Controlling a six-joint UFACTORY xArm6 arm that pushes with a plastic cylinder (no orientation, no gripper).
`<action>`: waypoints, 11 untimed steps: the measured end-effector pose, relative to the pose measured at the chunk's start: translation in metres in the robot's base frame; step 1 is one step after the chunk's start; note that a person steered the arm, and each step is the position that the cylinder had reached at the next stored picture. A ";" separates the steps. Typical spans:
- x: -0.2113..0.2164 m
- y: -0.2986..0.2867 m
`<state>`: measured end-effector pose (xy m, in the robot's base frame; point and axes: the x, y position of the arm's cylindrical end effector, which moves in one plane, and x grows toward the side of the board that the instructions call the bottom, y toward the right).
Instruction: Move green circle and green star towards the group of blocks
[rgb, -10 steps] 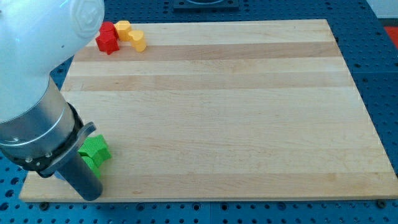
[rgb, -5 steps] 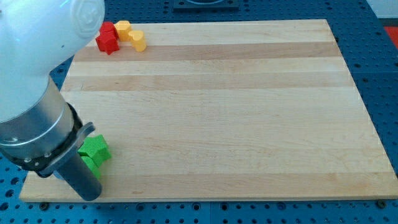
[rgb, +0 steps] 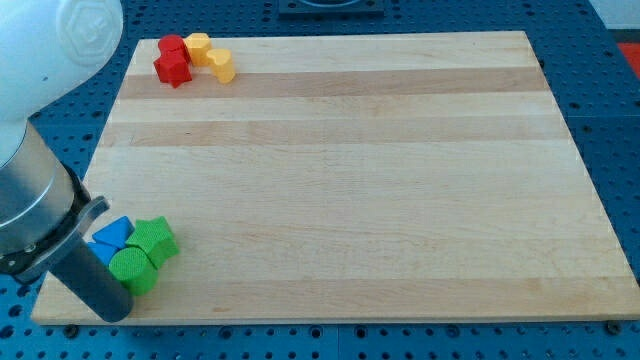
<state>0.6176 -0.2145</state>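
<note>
Wooden board (rgb: 350, 170) rests on a blue perforated table (rgb: 610, 60); my tip is in view, holding nothing visible.

No text, label, brand, number or sign can be read anywhere. The board (rgb: 340, 170), the blocks and the arm (rgb: 40, 200) carry no print that shows.

I see a pale striped wood bench (rgb: 350, 160), a green circle (rgb: 132, 270), green star (rgb: 155, 240), blue blocks (rgb: 113, 234), red blocks (rgb: 172, 60) and yellow blocks (rgb: 211, 56), blue surround (rgb: 610, 120).
</note>
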 end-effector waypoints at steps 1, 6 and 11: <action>-0.001 0.000; -0.056 0.038; -0.191 0.041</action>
